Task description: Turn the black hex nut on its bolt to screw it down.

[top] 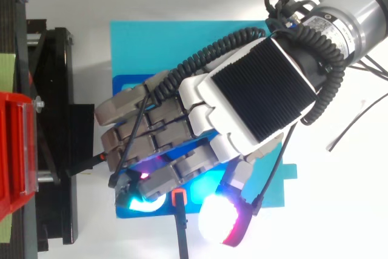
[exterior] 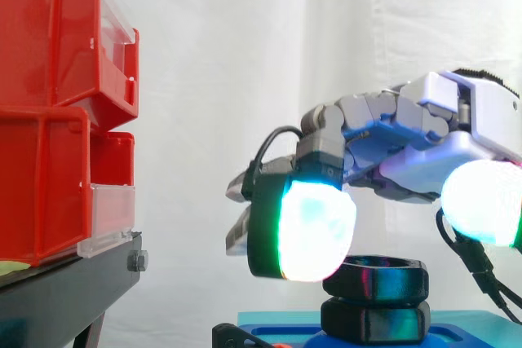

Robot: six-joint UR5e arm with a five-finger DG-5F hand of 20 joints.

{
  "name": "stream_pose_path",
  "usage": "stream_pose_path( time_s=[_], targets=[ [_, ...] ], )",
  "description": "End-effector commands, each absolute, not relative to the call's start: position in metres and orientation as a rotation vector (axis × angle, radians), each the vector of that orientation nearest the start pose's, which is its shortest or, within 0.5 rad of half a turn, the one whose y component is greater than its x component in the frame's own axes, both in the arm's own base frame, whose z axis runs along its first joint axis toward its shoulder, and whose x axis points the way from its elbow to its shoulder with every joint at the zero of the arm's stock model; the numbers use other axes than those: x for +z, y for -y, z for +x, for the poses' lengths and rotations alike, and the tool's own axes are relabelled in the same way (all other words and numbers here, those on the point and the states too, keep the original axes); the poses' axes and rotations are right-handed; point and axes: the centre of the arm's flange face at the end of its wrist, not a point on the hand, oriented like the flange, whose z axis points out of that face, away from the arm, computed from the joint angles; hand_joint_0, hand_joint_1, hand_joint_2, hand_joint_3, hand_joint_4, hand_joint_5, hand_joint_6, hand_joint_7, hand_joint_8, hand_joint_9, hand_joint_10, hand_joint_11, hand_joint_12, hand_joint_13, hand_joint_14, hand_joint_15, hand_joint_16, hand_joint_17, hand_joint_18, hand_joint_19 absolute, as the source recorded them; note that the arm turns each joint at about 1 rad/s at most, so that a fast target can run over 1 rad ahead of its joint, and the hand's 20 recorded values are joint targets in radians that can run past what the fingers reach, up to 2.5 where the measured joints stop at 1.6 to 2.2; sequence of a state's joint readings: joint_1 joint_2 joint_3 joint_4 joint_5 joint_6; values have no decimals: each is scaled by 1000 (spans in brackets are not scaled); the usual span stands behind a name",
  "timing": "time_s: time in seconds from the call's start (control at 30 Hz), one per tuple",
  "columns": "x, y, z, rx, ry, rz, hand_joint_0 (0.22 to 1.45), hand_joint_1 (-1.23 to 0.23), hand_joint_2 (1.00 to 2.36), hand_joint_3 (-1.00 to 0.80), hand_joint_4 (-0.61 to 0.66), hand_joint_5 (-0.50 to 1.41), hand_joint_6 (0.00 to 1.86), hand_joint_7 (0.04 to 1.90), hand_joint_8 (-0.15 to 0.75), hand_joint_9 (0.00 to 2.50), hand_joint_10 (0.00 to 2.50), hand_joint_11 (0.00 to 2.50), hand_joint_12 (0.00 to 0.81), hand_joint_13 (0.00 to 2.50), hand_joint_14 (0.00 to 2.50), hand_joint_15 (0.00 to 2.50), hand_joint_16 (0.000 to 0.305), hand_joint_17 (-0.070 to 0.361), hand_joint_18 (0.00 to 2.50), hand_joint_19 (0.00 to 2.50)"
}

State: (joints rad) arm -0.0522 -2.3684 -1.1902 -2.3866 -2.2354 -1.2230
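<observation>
Got the robot hand [exterior: 424, 132] right over the black hex nut [exterior: 383, 279], wrist off to the right in side view. Looks half open: loosely bent, spread out, nothing clamped. Hangs one glowing fingertip [exterior: 314, 230] down at the nut's left edge and carries the thumb pad [exterior: 485, 201] up and off to the right, above the nut's top face and clear of it. Can't tell contact vs just hanging in front for that fingertip, given the overlap in side view.

Found the nut stacked on a second black hex piece [exterior: 379, 321], on a blue plate [top: 127, 47], on the white counter [top: 339, 210]. Stands w/ its axis straight up, flats facing sideways.

Key relation for the next move: nut straight below the palm, between fingertip and thumb pad left-to-right, but lower than the thumb pad. Needs, imo, a drop plus a squeeze from both sides before any twist about that vertical axis. Risk of just brushing the top edge otherwise. Red bins [exterior: 57, 103] on the black stand [exterior: 65, 291] well off to the left, no issue.
</observation>
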Motion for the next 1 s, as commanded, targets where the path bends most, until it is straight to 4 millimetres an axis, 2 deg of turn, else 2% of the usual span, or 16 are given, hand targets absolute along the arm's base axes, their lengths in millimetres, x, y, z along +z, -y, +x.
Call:
stream_pose_path(
  time_s=[0.0, 0.47, 0.97],
  targets=[
    [230, 114, 763, 646, -1295, -341, 503, -378, 1000, -500, 212, -133, 525, 1109, 283, 566, 9, 403, 298, 562, 9, 226, 50, 113, 489, 306],
    [229, 123, 761, 645, -1300, -349, 504, -380, 1000, -500, 212, -132, 522, 1116, 284, 565, 9, 410, 295, 567, 8, 229, 50, 112, 490, 314],
    [229, 142, 755, 644, -1302, -367, 504, -381, 1000, -500, 216, -132, 520, 1119, 283, 567, 9, 411, 291, 564, 7, 222, 50, 112, 494, 314]
  ],
)
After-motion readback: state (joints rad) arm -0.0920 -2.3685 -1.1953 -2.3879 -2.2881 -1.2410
